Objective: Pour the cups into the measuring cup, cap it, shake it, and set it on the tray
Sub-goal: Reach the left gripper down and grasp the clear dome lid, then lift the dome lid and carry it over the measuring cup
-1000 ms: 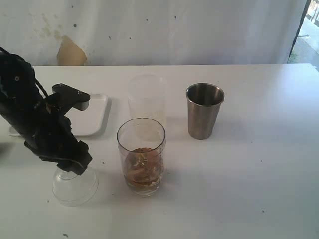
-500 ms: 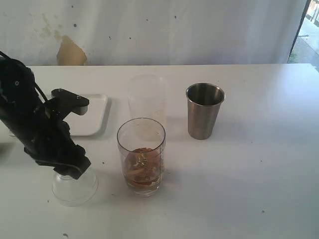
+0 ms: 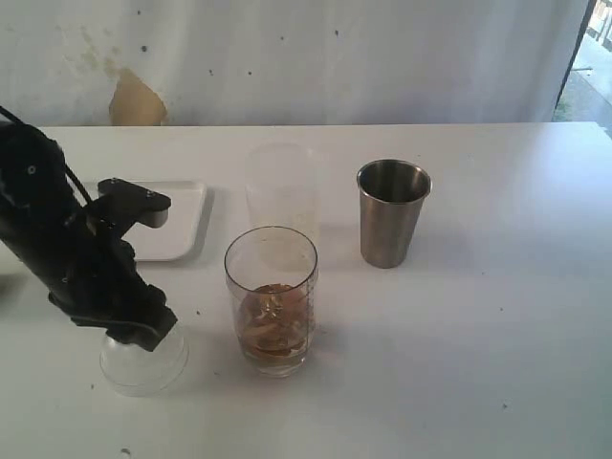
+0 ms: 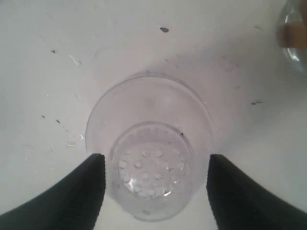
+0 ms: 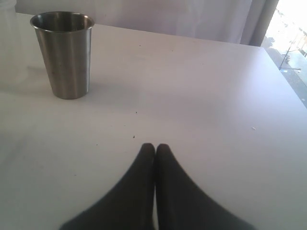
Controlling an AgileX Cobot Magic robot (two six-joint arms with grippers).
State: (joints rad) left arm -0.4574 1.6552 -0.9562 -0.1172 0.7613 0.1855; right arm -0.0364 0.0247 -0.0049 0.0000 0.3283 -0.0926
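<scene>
Clear cap [image 4: 148, 105] sits near the table's [image 3: 497, 316] left edge. Left gripper [image 4: 156, 157] straddles its neck, jaws part-open; can't tell if they grip yet. Likely fetching it for the measuring cup [image 3: 272, 296], mid-table, brown liquid in, uncapped. Right gripper [image 5: 155, 146] closed, empty.

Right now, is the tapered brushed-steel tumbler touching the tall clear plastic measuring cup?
Apart. The exterior view shows bare white table between the tapered brushed-steel tumbler and the tall clear plastic measuring cup.
</scene>
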